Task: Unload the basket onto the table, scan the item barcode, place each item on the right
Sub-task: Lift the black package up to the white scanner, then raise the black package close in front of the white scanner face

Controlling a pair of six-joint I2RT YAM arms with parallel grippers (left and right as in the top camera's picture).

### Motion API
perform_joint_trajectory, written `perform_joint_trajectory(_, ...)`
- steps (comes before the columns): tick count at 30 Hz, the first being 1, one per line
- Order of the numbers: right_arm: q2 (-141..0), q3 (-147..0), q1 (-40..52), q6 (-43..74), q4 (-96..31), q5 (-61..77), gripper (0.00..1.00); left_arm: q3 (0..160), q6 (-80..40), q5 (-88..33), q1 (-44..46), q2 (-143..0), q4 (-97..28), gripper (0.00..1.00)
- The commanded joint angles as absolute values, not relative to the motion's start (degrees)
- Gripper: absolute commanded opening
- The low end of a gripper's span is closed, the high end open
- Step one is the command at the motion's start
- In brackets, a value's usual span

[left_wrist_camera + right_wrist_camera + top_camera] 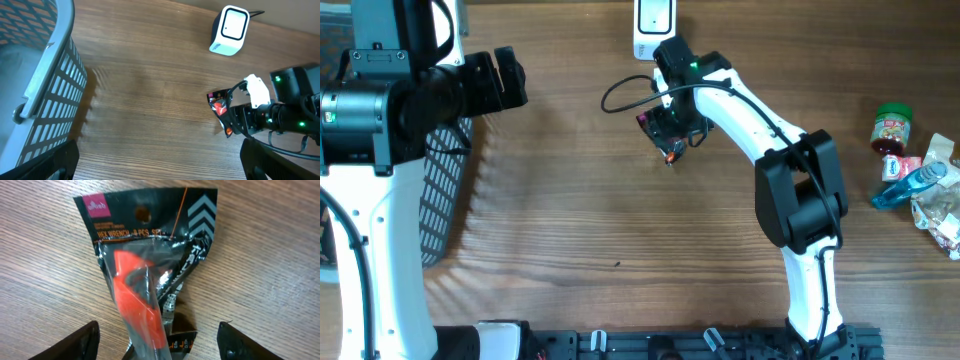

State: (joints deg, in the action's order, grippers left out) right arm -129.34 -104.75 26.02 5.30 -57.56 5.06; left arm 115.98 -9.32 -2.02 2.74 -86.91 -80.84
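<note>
Near the far middle of the wooden surface point(620, 230), a hex wrench set packet point(150, 280) lies crumpled on the wood. It is a black, glossy bag with an orange holder showing through the clear part, and its printed header points away from the right wrist camera. A white barcode scanner point(229, 30) stands close by at the far edge, apart from the packet.

The right claw point(160, 345) hangs low over the packet's near end. Its two fingers point(80, 340) stand wide apart, one on each side of the bag with bare wood showing in both gaps, so it has hold of nothing.

The left claw point(512, 78) sits at the left side, above a grey mesh basket point(50, 95). Its fingers are spread as wide as they go, and nothing is between them.

Over at the right edge lie a small green-lidded jar point(891, 128), a blue bottle point(910, 185) on its side, and some wrapped packets whose labels are too small to read.
</note>
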Motion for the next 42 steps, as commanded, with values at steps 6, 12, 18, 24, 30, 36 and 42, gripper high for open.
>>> perform_joint_trajectory(6,-130.3,-105.8,25.6,4.8,-54.4,14.6,0.70,116.5,-9.9,-2.7,3.0,-87.0,-81.4,1.00)
perform_joint_trajectory(12,-130.3,-105.6,25.6,7.7,-54.0,15.5,0.63,116.5,-9.9,-2.7,3.0,-87.0,-82.6,1.00)
perform_joint_trajectory(18,-130.7,-105.6,25.6,7.5,-54.0,15.5,0.58,116.5,-9.9,-2.7,3.0,-87.0,-82.8,1.00)
perform_joint_trajectory(24,-131.8,-105.3,25.7,7.7,-54.2,15.5,0.46,116.5,-9.9,-2.7,3.0,-87.0,-83.1,1.00)
perform_joint_trajectory(30,-131.8,-104.3,25.8,8.1,-54.5,15.5,0.39,116.5,-9.9,-2.7,3.0,-87.0,-83.0,1.00)
perform_joint_trajectory(36,-131.8,-101.5,25.8,8.1,-53.9,15.5,0.22,116.5,-9.9,-2.7,3.0,-87.0,-83.0,1.00)
perform_joint_trajectory(42,-131.8,-101.5,25.8,9.2,-53.2,15.5,0.14,116.5,-9.9,-2.7,3.0,-87.0,-83.2,1.00)
